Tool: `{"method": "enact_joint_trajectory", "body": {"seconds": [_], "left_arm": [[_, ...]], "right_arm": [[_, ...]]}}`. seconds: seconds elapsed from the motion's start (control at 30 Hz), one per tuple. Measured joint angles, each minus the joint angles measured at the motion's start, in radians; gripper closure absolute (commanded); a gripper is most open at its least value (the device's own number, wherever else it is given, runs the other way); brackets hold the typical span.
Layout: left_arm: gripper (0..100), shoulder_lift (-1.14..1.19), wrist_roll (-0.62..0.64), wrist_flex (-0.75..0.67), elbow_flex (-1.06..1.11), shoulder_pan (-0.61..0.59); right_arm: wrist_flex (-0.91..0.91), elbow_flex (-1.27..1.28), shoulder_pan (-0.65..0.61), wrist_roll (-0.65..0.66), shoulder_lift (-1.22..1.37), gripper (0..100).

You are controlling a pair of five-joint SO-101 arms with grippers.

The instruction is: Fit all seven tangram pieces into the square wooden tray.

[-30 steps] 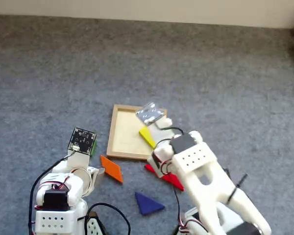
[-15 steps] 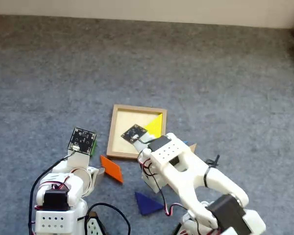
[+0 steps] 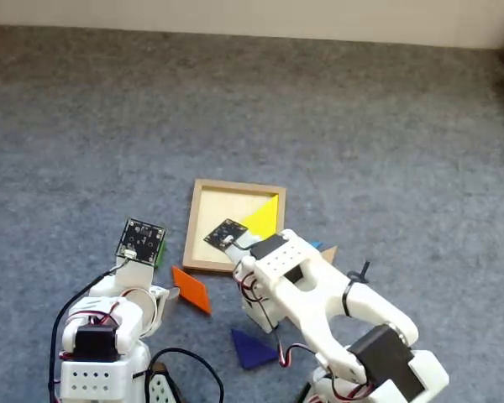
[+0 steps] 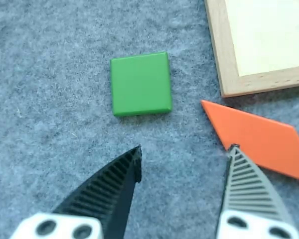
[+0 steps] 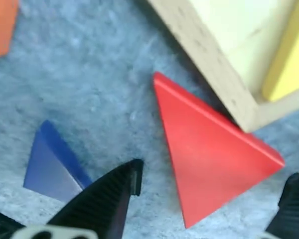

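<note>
The square wooden tray [image 3: 200, 227] holds a yellow triangle [image 3: 265, 215] in its far right corner. My right arm [image 3: 298, 281] reaches over the tray's near right corner. In the right wrist view my right gripper [image 5: 214, 181] is open just above the red triangle [image 5: 209, 149], which lies on the carpet against the tray's corner [image 5: 214, 74]. A blue triangle [image 5: 52, 164] lies beside it. My left gripper [image 4: 184, 157] is open above bare carpet, with the green square [image 4: 141, 83] ahead of it and the orange parallelogram [image 4: 259, 140] under one fingertip [image 4: 235, 159].
Grey carpet covers the whole floor. A light blue piece [image 3: 317, 246] and a tan piece [image 3: 329, 252] peek out beside my right arm. The blue triangle [image 3: 254, 348] lies near the arms' bases. Open carpet stretches beyond the tray.
My right gripper let go of the yellow triangle, which now lies in the tray's far right corner. The arm swung back to the tray's near edge over the red triangle. The left arm kept still.
</note>
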Motion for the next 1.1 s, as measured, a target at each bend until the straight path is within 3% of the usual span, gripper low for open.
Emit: {"method": "enact_joint_trajectory", "body": {"seconds": [0.47,0.9,1.1], "left_arm": [[74,0.0,0.0,0.0,0.0,0.0],[74,0.0,0.0,0.0,0.0,0.0],[74,0.0,0.0,0.0,0.0,0.0]], "right_arm": [[-0.049,0.006,-0.003,0.1,0.0,58.8],[-0.049,0.006,-0.003,0.103,0.0,59.0],[-0.049,0.006,-0.003,0.103,0.0,70.9]]}}
